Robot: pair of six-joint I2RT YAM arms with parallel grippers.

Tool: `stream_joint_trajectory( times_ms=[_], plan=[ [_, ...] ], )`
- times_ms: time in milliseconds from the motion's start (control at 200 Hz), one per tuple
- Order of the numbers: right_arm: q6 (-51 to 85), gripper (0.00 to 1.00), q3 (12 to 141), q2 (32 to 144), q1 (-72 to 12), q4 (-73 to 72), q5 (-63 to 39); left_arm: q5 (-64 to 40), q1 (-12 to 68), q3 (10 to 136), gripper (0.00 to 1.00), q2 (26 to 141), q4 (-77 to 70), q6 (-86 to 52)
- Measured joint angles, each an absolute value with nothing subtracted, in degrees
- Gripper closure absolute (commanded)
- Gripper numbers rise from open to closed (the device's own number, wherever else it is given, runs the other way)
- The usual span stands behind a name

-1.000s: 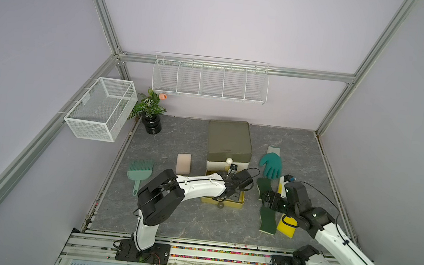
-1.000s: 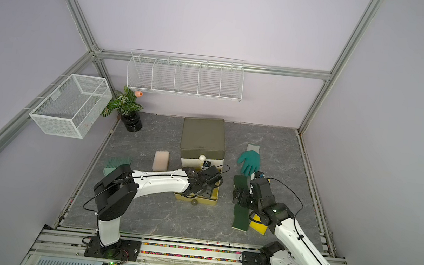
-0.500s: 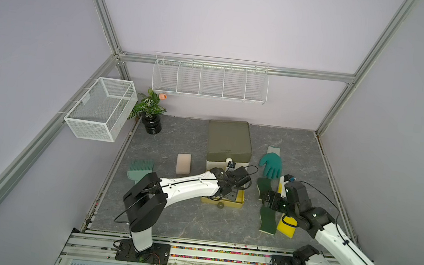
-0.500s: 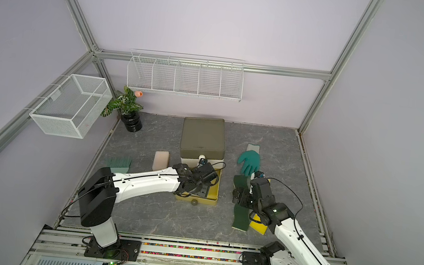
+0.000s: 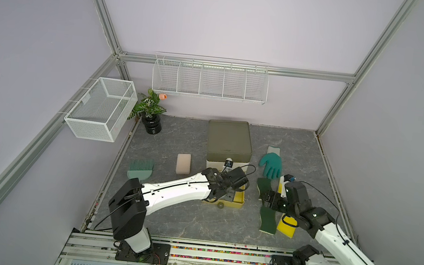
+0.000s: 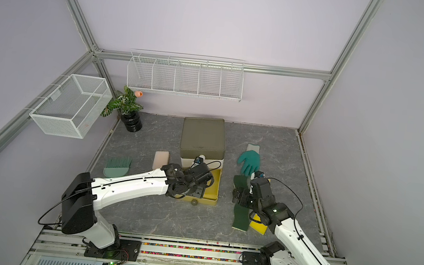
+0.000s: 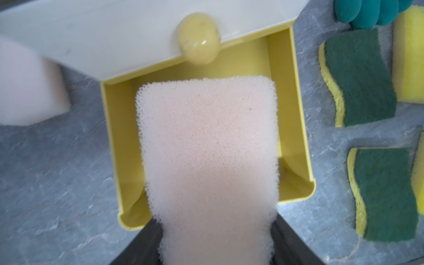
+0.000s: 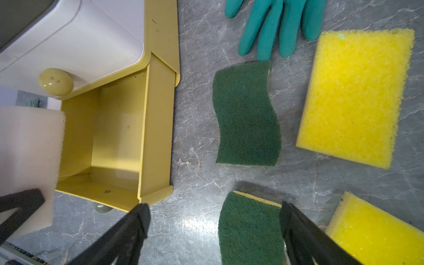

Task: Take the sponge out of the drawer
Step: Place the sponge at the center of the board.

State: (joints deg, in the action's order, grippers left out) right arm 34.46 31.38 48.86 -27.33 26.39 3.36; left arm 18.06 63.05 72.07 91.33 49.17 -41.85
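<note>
The sponge [image 7: 210, 149] is pale pink and porous, and my left gripper [image 7: 214, 231] is shut on its near end. It hangs over the pulled-out yellow drawer [image 7: 298, 128], covering most of the inside. The right wrist view shows the same sponge [image 8: 29, 149] raised at the side of the drawer [image 8: 156, 128], whose bottom lies bare. In both top views my left gripper [image 5: 231, 188] [image 6: 199, 188] hovers over the drawer [image 5: 240, 199] [image 6: 214, 187]. My right gripper [image 8: 214, 211] [image 5: 269, 199] stands open to the drawer's right, above a green scouring pad [image 8: 250, 229].
A second pink sponge [image 5: 183, 163] lies left of the olive-topped cabinet [image 5: 229, 140]. Right of the drawer lie another green pad [image 8: 246, 114], two yellow sponges [image 8: 353, 96] [image 8: 376, 231] and a teal glove [image 5: 271, 164]. A green brush [image 5: 140, 171] and a potted plant [image 5: 150, 112] stand left.
The left arm's elbow has swung left, uncovering the green brush, while its gripper stays over the drawer with the sponge. The right arm has not moved.
</note>
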Motion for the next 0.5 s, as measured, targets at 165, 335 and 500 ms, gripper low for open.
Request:
stream_joint_trajectory(
  times_ms=[165,335,500],
  plan=[
    [34.44,0.04,31.38,48.9,-27.09,26.04,3.36,19.35,63.4,65.91,0.36,83.74,50.41,-44.53],
    [34.46,0.04,31.38,49.67,-27.07,25.82,3.31,20.45,63.4,60.75,0.36,77.43,52.31,-47.2],
    [34.46,0.04,31.38,49.91,-27.07,25.78,3.14,21.87,63.4,56.05,0.35,74.7,53.49,-49.8]
  ],
)
